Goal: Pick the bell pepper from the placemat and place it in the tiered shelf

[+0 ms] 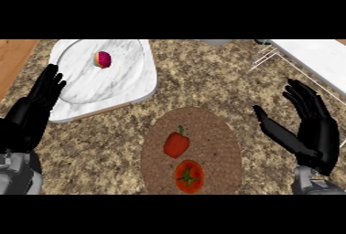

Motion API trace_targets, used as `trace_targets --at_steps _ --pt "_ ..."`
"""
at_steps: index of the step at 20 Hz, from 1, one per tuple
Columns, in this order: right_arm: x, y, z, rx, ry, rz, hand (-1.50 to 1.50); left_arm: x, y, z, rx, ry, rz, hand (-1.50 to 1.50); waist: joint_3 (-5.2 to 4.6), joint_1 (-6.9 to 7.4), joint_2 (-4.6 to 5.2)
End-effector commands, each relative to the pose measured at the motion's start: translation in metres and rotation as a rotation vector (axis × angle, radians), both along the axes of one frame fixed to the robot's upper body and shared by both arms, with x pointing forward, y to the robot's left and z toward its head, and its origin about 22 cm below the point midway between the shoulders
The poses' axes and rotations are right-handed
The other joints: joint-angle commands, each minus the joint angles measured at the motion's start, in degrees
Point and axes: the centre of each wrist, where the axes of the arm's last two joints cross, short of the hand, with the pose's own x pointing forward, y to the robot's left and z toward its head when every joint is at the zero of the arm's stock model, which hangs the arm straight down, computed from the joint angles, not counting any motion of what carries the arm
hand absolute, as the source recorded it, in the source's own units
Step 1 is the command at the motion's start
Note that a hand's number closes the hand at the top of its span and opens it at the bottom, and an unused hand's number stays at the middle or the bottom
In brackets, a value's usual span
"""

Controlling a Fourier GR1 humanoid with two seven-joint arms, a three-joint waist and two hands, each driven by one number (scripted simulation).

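Red bell pepper (pixel 176 144) sits close to the tomato (pixel 188 176); the right hand (pixel 312 132), fingers wide, might grab wrong.

Speckled brown-and-tan granite surface (pixel 101 151) fills the view; a strip of orange-brown wooden floor (pixel 13 59) shows far left.

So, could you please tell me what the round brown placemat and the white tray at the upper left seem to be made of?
The round brown placemat looks woven, perhaps rattan or wicker: a fine, matte, ribbed texture covers it. The white tray with rounded corners looks like polished marble or a marble-patterned material: pale grey veins run across a smooth surface.
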Motion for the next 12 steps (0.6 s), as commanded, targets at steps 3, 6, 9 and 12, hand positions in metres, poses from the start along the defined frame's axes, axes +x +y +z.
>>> trace_targets --at_steps 3,6,9,12 --pt "-0.019 0.063 0.022 -0.002 -0.021 0.116 -1.50 0.003 -0.008 -0.022 -0.099 0.085 0.036 0.00 -2.49 -0.42 0.86" --pt "-0.023 0.076 0.022 -0.076 0.160 0.210 -1.50 0.002 -0.003 -0.017 -0.091 0.095 0.026 0.00 -2.75 -0.55 0.74" --pt "-0.025 0.084 0.009 -0.200 0.378 0.294 -1.50 0.006 -0.006 -0.004 -0.073 0.087 0.009 0.00 -2.92 -0.45 0.98" --pt "-0.019 0.064 -0.004 -0.468 0.559 0.261 -1.50 -0.004 -0.008 -0.007 -0.066 0.098 0.017 0.00 -3.33 0.53 0.79"
